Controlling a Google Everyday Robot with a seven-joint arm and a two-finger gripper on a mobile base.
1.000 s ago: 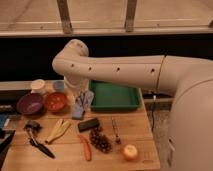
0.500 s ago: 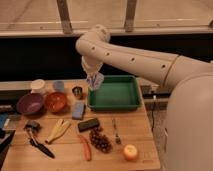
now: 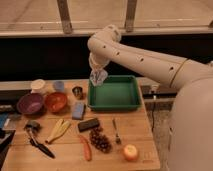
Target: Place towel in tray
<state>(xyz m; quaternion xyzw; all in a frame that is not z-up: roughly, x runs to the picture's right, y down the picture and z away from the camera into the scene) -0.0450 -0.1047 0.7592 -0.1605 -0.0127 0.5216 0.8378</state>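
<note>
The arm is reaching in from the right, elbow high, with the gripper point(image 3: 96, 71) hanging over the back-left corner of the tray point(image 3: 131, 95). The jaws are pinched tight on the towel point(image 3: 98, 76), which is dangling from them as a small bunched wad. The cloth is showing pale grey-blue, wrinkled and folded on itself, its lower end hanging just above the tray's left rim; whether it is touching the rim is not clear from here.

The tray is sitting at the back right of the wooden table point(image 3: 140, 135), square, green, shallow with raised edges. To its left a small dark metal cup point(image 3: 77, 92) is standing, then an orange bowl point(image 3: 55, 101) and a purple bowl point(image 3: 30, 104). A blue sponge point(image 3: 78, 110) is lying just off the tray's front-left corner. In front are lying a banana point(image 3: 59, 129), a black block point(image 3: 88, 124), a carrot point(image 3: 85, 148), grapes point(image 3: 100, 141), a fork point(image 3: 116, 132) and an apple point(image 3: 131, 152).
</note>
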